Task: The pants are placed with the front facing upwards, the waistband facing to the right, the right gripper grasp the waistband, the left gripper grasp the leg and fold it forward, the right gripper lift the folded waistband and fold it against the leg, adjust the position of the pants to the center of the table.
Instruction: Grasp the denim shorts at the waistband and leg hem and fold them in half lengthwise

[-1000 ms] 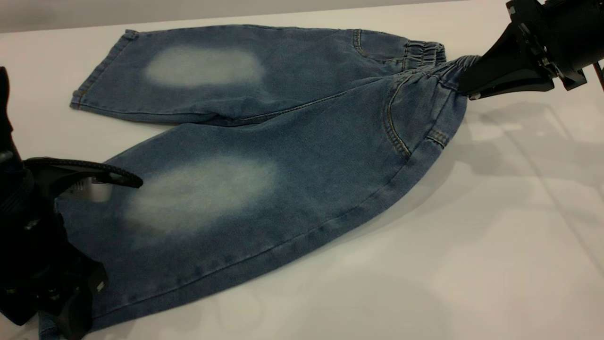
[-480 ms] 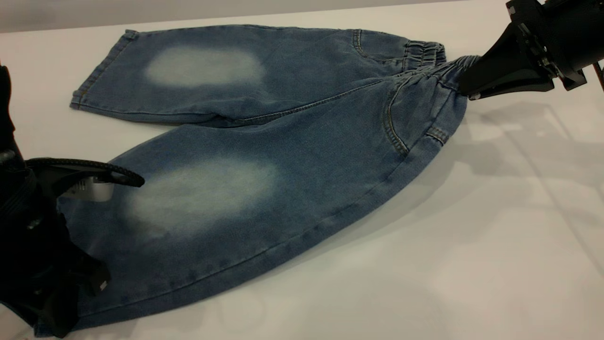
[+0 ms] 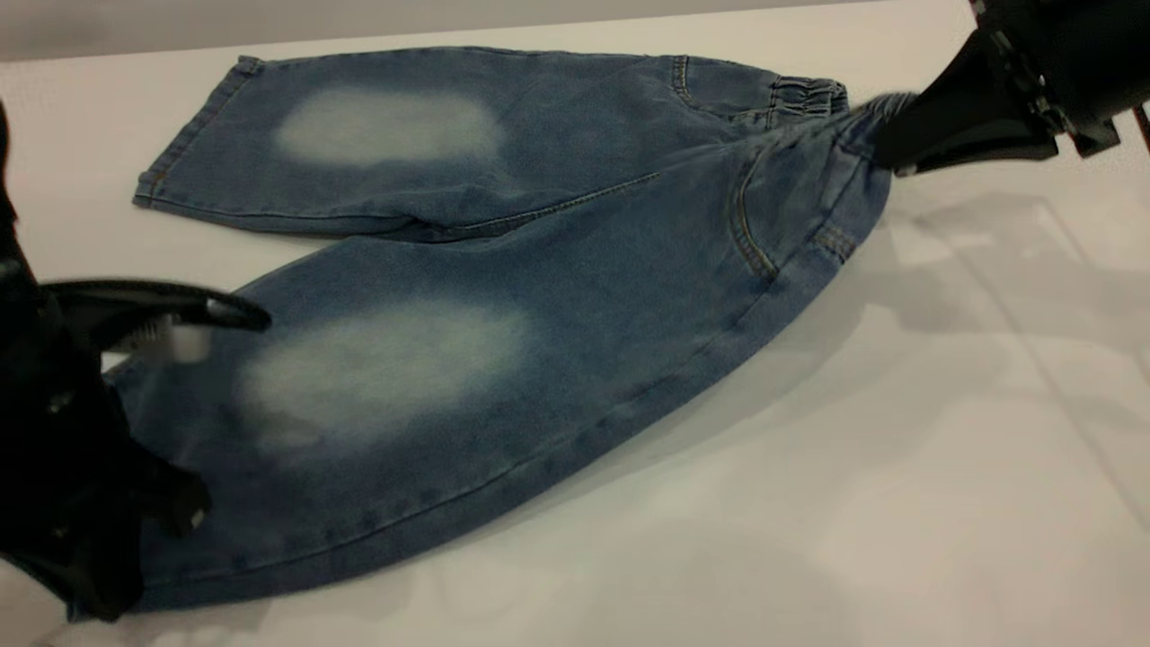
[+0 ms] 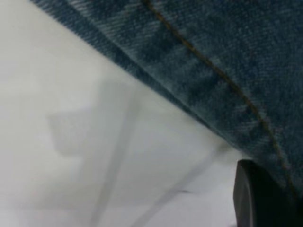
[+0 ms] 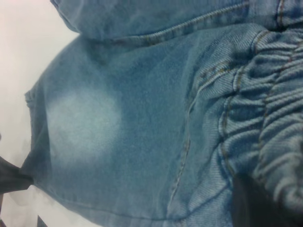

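Note:
The blue denim pants (image 3: pixel 575 270) lie front up on the white table (image 3: pixel 898 467), with the gathered waistband (image 3: pixel 809 94) to the right. At the right end, my right gripper (image 3: pixel 889 153) is shut on the waistband (image 5: pixel 270 109), which is bunched and raised off the table; its dark finger (image 5: pixel 255 203) shows under the ruching. My left gripper (image 3: pixel 225 314) is at the hem end of the near leg (image 3: pixel 377 368) and shut on it. That end is still down at the table. The leg's stitched hem (image 4: pixel 208 71) fills the left wrist view beside one finger (image 4: pixel 255 198). The far leg (image 3: pixel 386 126) lies flat.
The table's back edge meets a grey wall strip (image 3: pixel 359 18) just behind the far leg. Bare tabletop stretches in front of and to the right of the pants.
The left gripper has shut on the near leg's hem end. The right gripper has edged up with the waistband.

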Action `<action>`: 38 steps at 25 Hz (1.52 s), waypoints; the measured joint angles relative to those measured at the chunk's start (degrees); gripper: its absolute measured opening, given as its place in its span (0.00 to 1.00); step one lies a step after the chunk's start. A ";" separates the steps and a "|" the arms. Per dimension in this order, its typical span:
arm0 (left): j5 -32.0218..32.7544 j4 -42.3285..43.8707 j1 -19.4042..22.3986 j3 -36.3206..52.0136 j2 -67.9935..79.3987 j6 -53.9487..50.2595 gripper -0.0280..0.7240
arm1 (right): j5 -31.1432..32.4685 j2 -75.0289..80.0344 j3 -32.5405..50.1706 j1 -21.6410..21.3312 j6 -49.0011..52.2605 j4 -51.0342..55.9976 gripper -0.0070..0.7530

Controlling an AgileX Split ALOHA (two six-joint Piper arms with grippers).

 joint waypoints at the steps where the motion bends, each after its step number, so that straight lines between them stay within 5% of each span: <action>1: 0.36 0.00 0.00 0.00 -1.06 0.00 0.12 | 0.11 -0.39 0.00 0.00 0.00 -0.01 0.05; 19: 7.76 0.50 0.00 0.05 -22.71 0.00 0.12 | 1.05 -1.39 0.05 0.00 0.02 -0.69 0.05; 38: 5.73 1.03 0.20 -6.99 -27.65 -0.13 0.12 | 2.28 -1.39 -2.76 0.00 0.11 1.12 0.05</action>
